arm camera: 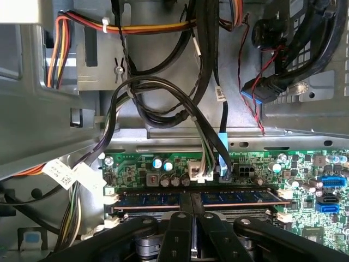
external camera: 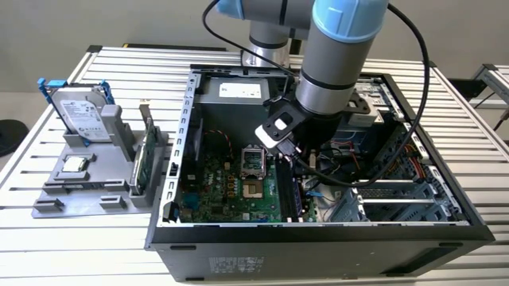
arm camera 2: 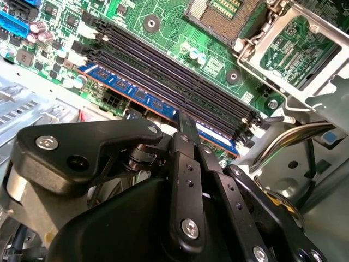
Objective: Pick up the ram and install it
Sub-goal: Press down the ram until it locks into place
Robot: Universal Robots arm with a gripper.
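The ram, a long blue-green stick with dark chips, stands on edge in the outermost memory slot of the green motherboard. In the first wrist view the ram runs between white latches. My gripper straddles its middle, fingers pressed on both faces, shut on it. In the exterior view the gripper reaches down into the open computer case, over the ram.
Several empty black memory slots lie beside the ram, with the open CPU socket past them. Cable bundles hang close behind the slot. Outside the case, a grey tray holds a hard drive and a green expansion card.
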